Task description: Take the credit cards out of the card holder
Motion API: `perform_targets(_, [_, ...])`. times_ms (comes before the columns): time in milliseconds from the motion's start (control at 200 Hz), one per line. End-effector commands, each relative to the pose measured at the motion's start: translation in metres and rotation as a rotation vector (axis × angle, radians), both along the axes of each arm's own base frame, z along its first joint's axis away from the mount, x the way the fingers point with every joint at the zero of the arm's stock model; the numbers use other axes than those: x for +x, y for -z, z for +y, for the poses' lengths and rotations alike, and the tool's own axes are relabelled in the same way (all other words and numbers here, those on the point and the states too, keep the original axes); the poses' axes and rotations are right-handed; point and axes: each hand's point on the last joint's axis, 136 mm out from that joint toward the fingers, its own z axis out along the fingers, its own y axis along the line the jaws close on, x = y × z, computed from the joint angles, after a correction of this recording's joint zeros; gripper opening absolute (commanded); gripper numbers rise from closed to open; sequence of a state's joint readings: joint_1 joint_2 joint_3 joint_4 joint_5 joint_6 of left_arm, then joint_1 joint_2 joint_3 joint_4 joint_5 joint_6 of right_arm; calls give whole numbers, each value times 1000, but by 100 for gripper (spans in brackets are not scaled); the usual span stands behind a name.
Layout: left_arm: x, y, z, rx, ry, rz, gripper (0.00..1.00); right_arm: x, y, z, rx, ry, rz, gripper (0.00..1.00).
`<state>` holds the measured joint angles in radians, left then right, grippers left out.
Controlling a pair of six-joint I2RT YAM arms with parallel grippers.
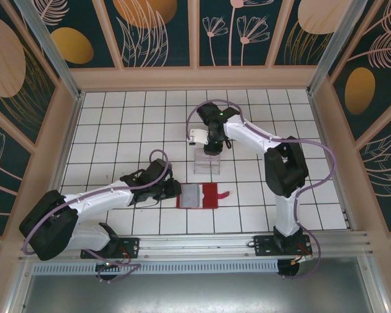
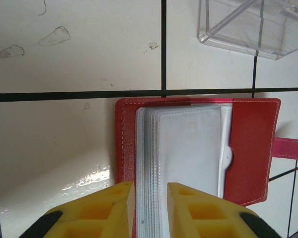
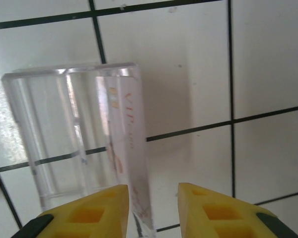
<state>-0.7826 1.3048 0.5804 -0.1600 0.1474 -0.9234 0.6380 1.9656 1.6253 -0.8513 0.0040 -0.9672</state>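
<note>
**Card holder** (image 1: 210, 194): red folding case, laid open and flat on white tiled table (image 1: 117, 130), lower centre of top view, just below clear tray (image 1: 206, 166). Grained red cover with stitched border. Inside, a stack of clear plastic sleeves (image 2: 188, 148), edges fanned toward the left. Uppermost sleeve pale and blank, with a thumb notch in the red cover's inner pocket beside it.

**Closing tab** (image 2: 290, 148): pinkish red, pale stitching, metal snap stud, jutting out at right edge of left wrist view.

**Left gripper** (image 2: 150, 210): yellow fingers, bottom centre of left wrist view, part open above near edge of the sleeve stack.

**Credit card** (image 3: 129, 124): pale and translucent, standing on edge inside the clear tray, centre left of right wrist view. Red lettering "VIP" legible, remainder too blurred to read.

**Right gripper** (image 3: 153, 213): bottom of right wrist view, directly over the tray, released, jaws apart with lower end of the card between.
</note>
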Motion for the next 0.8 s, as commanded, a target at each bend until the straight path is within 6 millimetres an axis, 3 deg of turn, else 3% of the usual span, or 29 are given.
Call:
perform_targets(0, [6,-7,-1,-6,-21,-20,26,9,-31,2,31,6,-114,33])
perform_targets(220, [11,-11,0,24,-13,-29,26,17,-73,11,187,164,-191,35])
perform_targets(405, [15,-8,4,19,-40,-6,26,11,-93,6,383,516,-164,37])
perform_targets(615, [26,-3,14,-42,-73,25,26,-28,-80,-5,531,969,-10,36])
perform_targets(795, [38,0,26,-48,-92,30,26,-89,-47,10,476,1162,178,31])
